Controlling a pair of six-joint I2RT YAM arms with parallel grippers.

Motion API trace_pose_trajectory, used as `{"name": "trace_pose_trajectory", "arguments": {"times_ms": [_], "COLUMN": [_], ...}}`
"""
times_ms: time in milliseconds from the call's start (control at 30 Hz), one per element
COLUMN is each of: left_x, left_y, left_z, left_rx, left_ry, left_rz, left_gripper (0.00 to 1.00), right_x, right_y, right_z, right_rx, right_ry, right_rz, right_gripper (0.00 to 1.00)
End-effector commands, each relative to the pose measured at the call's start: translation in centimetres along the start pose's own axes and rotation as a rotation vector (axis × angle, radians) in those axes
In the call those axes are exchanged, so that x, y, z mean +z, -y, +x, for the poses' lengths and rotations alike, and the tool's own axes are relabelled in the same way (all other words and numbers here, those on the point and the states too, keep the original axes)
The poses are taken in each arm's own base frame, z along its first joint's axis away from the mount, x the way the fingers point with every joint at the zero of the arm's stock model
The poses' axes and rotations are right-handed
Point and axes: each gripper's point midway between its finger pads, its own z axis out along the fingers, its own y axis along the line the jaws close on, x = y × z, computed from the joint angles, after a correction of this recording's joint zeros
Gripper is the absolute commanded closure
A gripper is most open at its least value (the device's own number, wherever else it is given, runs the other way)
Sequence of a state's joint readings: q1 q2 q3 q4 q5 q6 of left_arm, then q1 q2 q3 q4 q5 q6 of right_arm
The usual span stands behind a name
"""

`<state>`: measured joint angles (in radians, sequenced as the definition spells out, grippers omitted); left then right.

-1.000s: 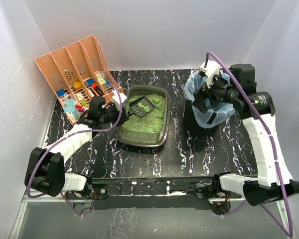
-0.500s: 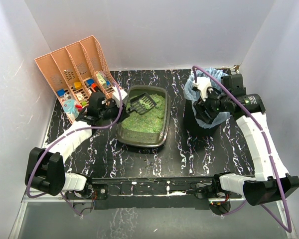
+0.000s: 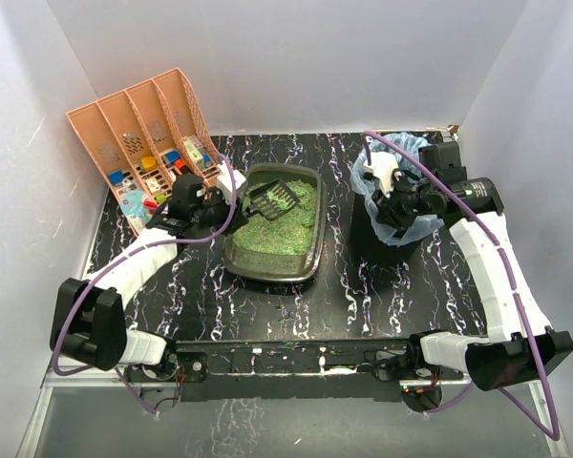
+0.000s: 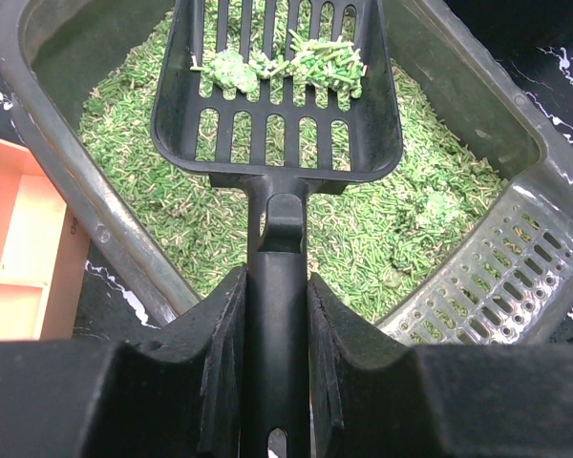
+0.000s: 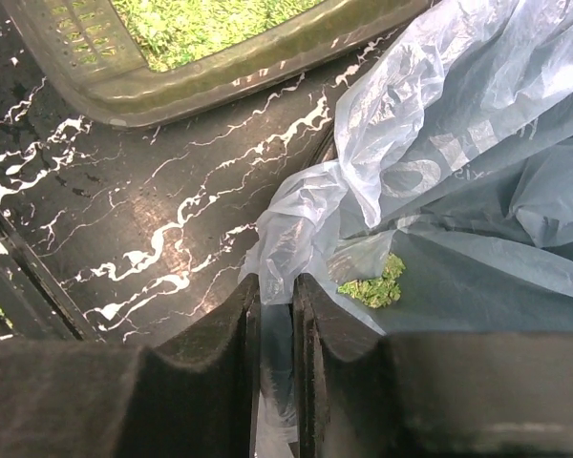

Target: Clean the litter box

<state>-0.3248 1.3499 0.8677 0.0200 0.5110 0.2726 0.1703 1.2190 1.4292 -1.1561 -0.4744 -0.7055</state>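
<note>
The litter box [image 3: 267, 275] holds green litter and sits mid-table. My left gripper [image 3: 227, 204] is shut on the handle of a black slotted scoop [image 3: 272, 198]. In the left wrist view the scoop [image 4: 277, 95] hangs over the box [image 4: 95, 215] with green clumps [image 4: 282, 62] on its slots, and the handle is pinched in the left gripper [image 4: 275, 286]. My right gripper [image 3: 390, 202] is at the black bin [image 3: 382, 243]. In the right wrist view the right gripper [image 5: 277, 291] is shut on the near edge of the pale blue bag liner [image 5: 458, 114]. A green clump [image 5: 372, 284] lies inside the bag.
A peach-orange slotted organiser [image 3: 143, 143] with small coloured items stands at the back left, close to my left arm, and its edge [image 4: 19, 258] shows in the left wrist view. The litter box rim [image 5: 267, 67] lies just left of the bin. White walls enclose the black marbled table [image 3: 363, 296].
My right gripper has come down to the bin's near-left rim and closed on the bag liner. The left gripper has carried the scoop slightly toward the box's far end.
</note>
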Motion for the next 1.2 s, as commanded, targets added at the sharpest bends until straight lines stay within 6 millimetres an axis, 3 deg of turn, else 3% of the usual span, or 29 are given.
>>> {"name": "trace_pose_trajectory", "arguments": {"times_ms": [0,167,333,467,567,633,833,933,1000,1167], "left_x": [-0.5,-1.2,-2.6,-4.2,-5.5,-6.5,-8.6,-9.2,-9.0,-7.0], "left_y": [-0.5,-1.3,-1.5,-1.0,-0.1,0.6,2.6,3.1,4.0,6.6], "left_z": [-3.1,-4.5,-7.3,-9.5,-11.0,-12.1,-16.0,-18.2,-19.5,-22.3], "left_rx": [0.044,0.051,0.047,0.055,0.063,0.058,0.059,0.061,0.077,0.175], "left_ry": [0.054,0.05,0.068,0.06,0.043,0.045,0.08,0.102,0.105,0.086], "left_rz": [-0.011,-0.055,-0.076,-0.09,-0.102,-0.102,-0.1,-0.091,-0.075,-0.046], "left_gripper": [1.0,1.0,1.0,1.0,1.0,1.0,1.0,1.0,1.0,1.0], "right_x": [-0.2,-0.2,0.6,0.6,-0.2,-0.9,-4.0,-6.7,-8.7,-11.3], "right_y": [-1.2,-2.5,-4.1,-3.4,-2.6,-2.6,-2.9,-1.6,0.4,7.5], "right_z": [-2.0,-3.0,-4.2,-4.5,-5.4,-6.0,-8.1,-9.8,-10.2,-7.2], "right_rx": [-0.052,-0.07,-0.082,-0.08,-0.072,-0.072,-0.056,0.033,0.117,0.359], "right_ry": [0.08,0.102,0.112,0.112,0.144,0.169,0.268,0.367,0.417,0.401], "right_rz": [-0.046,-0.076,-0.109,-0.073,-0.009,0.0,-0.016,0.003,0.076,0.382], "right_gripper": [0.81,0.82,0.79,0.63,0.44,0.37,0.31,0.29,0.29,0.28]}}
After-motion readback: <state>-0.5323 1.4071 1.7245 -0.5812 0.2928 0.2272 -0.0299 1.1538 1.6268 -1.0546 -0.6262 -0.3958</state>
